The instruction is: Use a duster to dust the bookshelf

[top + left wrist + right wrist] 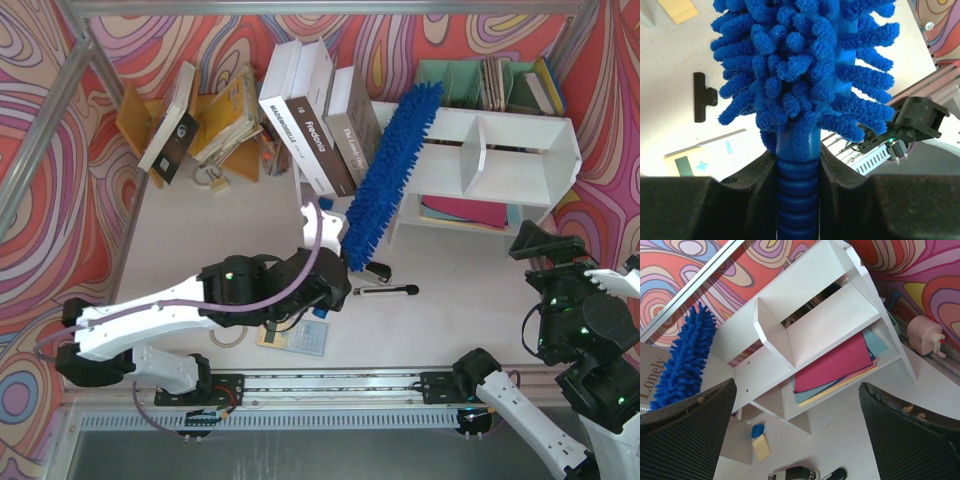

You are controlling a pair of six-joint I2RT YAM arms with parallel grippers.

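Top external view: the duster (393, 175) runs diagonally through the centre of the frame. Its fluffy tip is over the left end of the bookshelf (520, 135) at upper right, and its lower end is at the left gripper (335, 283) just below centre. The right gripper (542, 248) hangs at the right edge, below the bookshelf and apart from it. Books (310, 120) lean just left of the duster.

Left wrist view: the fingers (757, 187) are clamped on the duster's ribbed blue handle at bottom centre, with blue fluff filling the top. A calculator (710, 157) lies at lower left.

Right wrist view: the jaws stand wide apart with nothing between them. The bookshelf crosses the middle, with coloured paper sheets (835, 362) on its lower tier and the duster at left.
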